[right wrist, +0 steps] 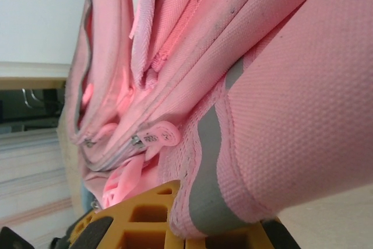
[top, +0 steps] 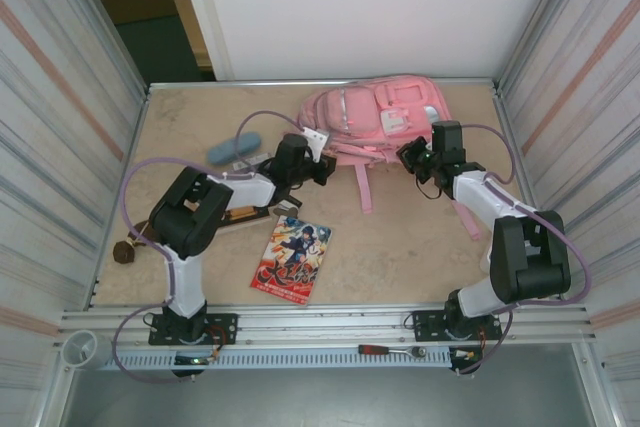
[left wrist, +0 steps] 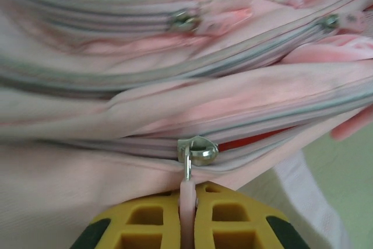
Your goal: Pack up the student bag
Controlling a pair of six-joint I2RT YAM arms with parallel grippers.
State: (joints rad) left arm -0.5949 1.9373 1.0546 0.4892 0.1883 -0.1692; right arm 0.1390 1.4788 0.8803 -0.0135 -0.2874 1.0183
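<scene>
Though cropped, your left tool (left wrist: 187, 217) pinches a zipper pull (left wrist: 186, 192) on the student bag (left wrist: 145, 103); your right tool (right wrist: 192, 231) clamps its grey-striped edge (right wrist: 210, 161).

The top external camera is looking down on the student bag (top: 380, 112) from high and well back. Each wrist camera is staring at the bag's fabric from almost touching range, one at either end; all are sharing the bag.
</scene>
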